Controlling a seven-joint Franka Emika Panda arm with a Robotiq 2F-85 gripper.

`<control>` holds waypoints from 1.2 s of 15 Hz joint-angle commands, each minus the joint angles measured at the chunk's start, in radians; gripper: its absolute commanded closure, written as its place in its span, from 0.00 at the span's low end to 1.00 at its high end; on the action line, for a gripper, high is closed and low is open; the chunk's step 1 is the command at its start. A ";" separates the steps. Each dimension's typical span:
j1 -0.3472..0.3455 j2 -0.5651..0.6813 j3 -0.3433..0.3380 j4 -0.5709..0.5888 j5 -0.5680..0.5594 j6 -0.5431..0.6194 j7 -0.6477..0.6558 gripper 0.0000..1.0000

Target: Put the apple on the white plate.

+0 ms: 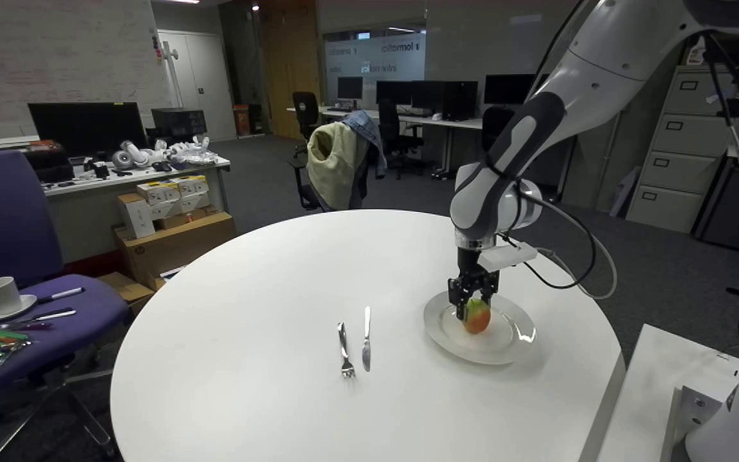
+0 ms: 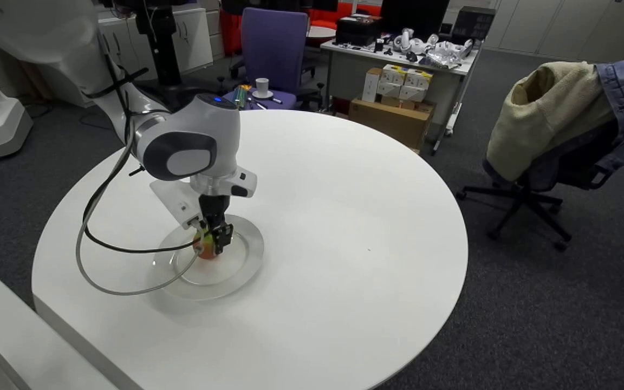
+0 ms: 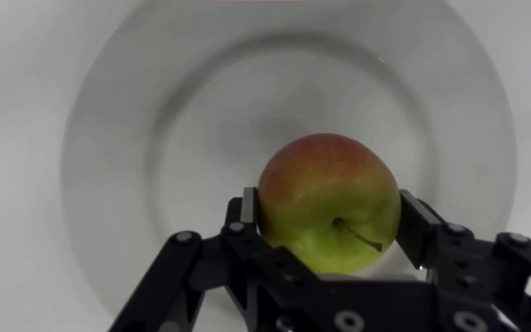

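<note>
1. In the wrist view, you are seeing the apple (image 3: 327,189) over the inner circle of the white plate (image 3: 104,161), off-centre toward the lower right. Its stem end is facing you, the stem (image 3: 361,237) is pointing to the lower right, and the red blush is lying toward the top of the view. The fruit is looking nearly round, its long axis hard to tell. Your tool (image 3: 328,205) is covering its lower left edge, and the view's border is cutting off the top of the plate's rim. The fingers (image 3: 248,207) are standing apart by just the apple's width, touching it on both sides and holding it.

2. In an exterior view, your tool (image 1: 474,307) is pointing down, the apple (image 1: 477,318) between its fingers, within the outline of the white plate (image 1: 437,321) that is resting on the round worktop (image 1: 247,321). Green is showing above, orange-red below. One finger is overlapping the fruit's upper left.

3. In an exterior view, cables (image 2: 152,251) are crossing the left of the apple (image 2: 208,250). One finger of the tool (image 2: 213,241) is standing at its right side; the other is hard to make out. Whether its underside is touching the white plate (image 2: 253,254), you cannot tell.
</note>
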 commanded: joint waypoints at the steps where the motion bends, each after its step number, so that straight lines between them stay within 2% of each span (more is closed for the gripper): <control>1: -0.006 -0.054 -0.004 -0.043 -0.002 -0.030 0.013 0.51; 2: -0.005 -0.054 -0.005 -0.045 -0.005 -0.023 0.014 0.06; 3: -0.005 -0.054 -0.005 -0.045 -0.005 -0.025 0.014 0.06; 4: -0.005 -0.054 -0.006 -0.047 -0.006 -0.022 0.015 0.00; 13: 0.000 -0.070 -0.030 -0.041 -0.028 0.005 0.030 0.00; 16: -0.002 -0.163 -0.041 -0.035 -0.030 0.013 0.034 0.00; 18: -0.008 -0.233 -0.041 -0.022 -0.013 -0.021 0.029 0.00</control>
